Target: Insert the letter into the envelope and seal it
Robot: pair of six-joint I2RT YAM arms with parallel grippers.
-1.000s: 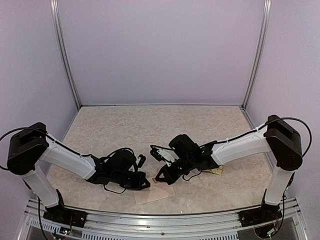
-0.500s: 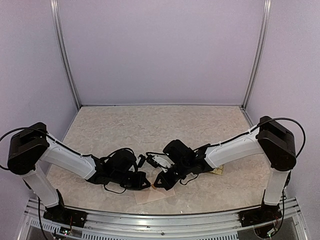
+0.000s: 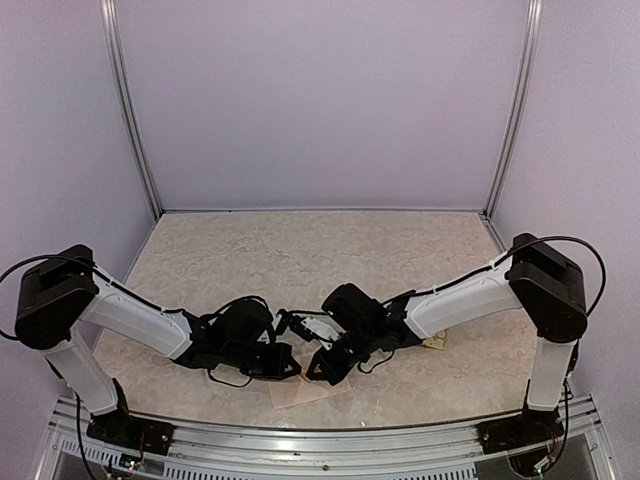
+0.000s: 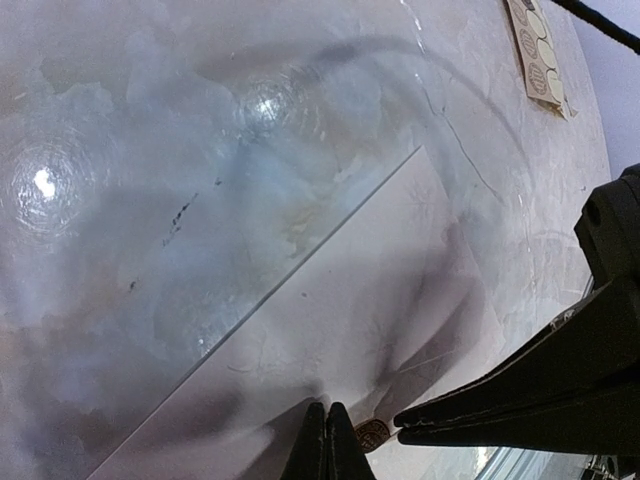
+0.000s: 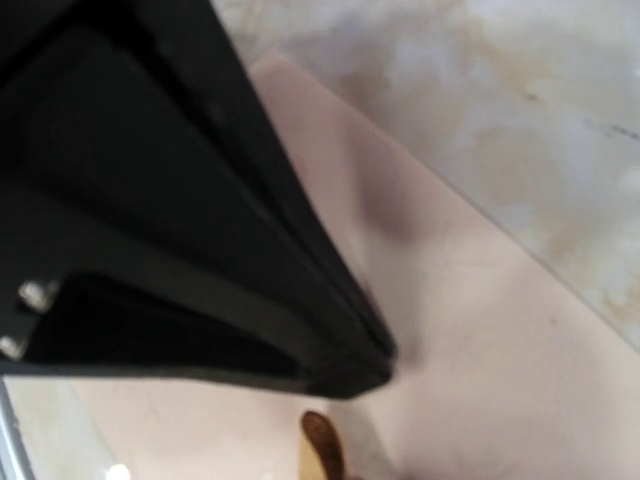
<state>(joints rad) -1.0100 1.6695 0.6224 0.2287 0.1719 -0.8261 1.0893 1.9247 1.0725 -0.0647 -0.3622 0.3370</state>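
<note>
No legible text, label, brand or number on anything visible.

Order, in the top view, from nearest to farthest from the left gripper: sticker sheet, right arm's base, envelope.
1. The envelope, under the left gripper, centre front.
2. The sticker sheet, farther right.
3. The right arm's base, near right corner.
</note>
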